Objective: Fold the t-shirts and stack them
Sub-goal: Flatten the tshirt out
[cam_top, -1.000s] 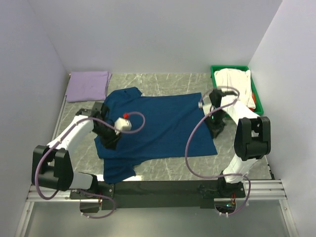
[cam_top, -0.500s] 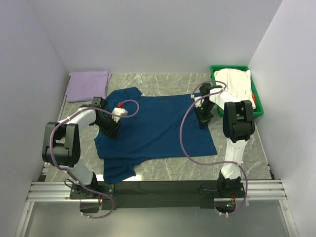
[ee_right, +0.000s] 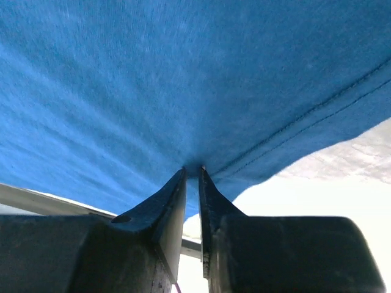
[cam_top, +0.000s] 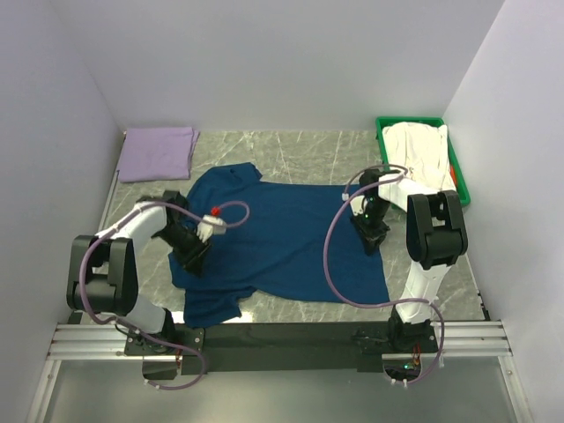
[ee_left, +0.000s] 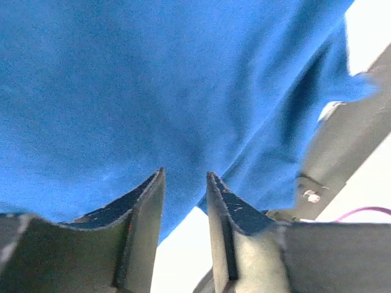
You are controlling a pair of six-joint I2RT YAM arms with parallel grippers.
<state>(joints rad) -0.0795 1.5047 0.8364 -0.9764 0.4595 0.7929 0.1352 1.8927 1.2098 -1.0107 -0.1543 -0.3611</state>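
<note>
The navy blue t-shirt point(cam_top: 282, 238) lies spread across the middle of the table, plain side up. My left gripper point(cam_top: 194, 262) sits on its left side. In the left wrist view its jaws point(ee_left: 185, 174) stand a little apart, with the blue cloth point(ee_left: 153, 91) just beyond the tips. My right gripper point(cam_top: 374, 242) is at the shirt's right edge. Its jaws point(ee_right: 192, 170) are nearly together and pinch the cloth point(ee_right: 183, 79) beside the stitched hem. A folded lavender t-shirt point(cam_top: 159, 152) lies at the back left. A white t-shirt point(cam_top: 421, 150) fills the bin.
The green plastic bin point(cam_top: 414, 122) stands at the back right against the wall, with a bit of orange-red cloth point(cam_top: 452, 181) at its near right corner. White walls close in the table on three sides. Bare marble point(cam_top: 291, 148) shows behind the navy shirt.
Both grippers went toward the back and have now come nearer to me. The navy shirt came with them; its right bottom corner now lies closer to the front edge.
</note>
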